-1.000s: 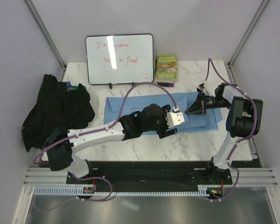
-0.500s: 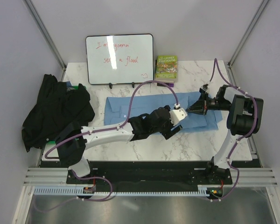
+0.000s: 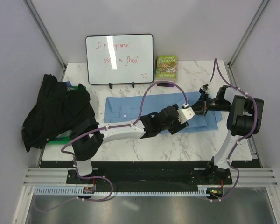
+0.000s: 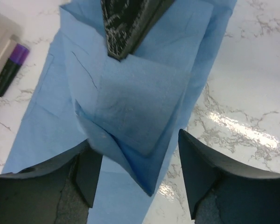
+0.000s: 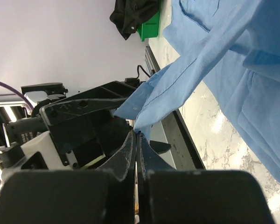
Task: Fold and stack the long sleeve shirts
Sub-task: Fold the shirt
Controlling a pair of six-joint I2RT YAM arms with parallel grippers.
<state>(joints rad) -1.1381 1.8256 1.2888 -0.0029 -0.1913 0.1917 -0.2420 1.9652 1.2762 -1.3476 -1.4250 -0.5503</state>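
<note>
The blue shirt (image 3: pixel 130 107) lies spread across the middle of the counter (image 3: pixel 177 144). The black shirt (image 3: pixel 56 109) is heaped at the left edge. The right end effector (image 5: pixel 136 135) is clamped on a raised fold of the blue shirt. The left end effector (image 4: pixel 137 154) stands wide, straddling that fold.

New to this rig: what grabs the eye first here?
A light blue shirt lies spread across the table, its right end pinched up by the shut right gripper while the open left gripper straddles the raised fold. A black shirt sits heaped at the left edge.
</note>
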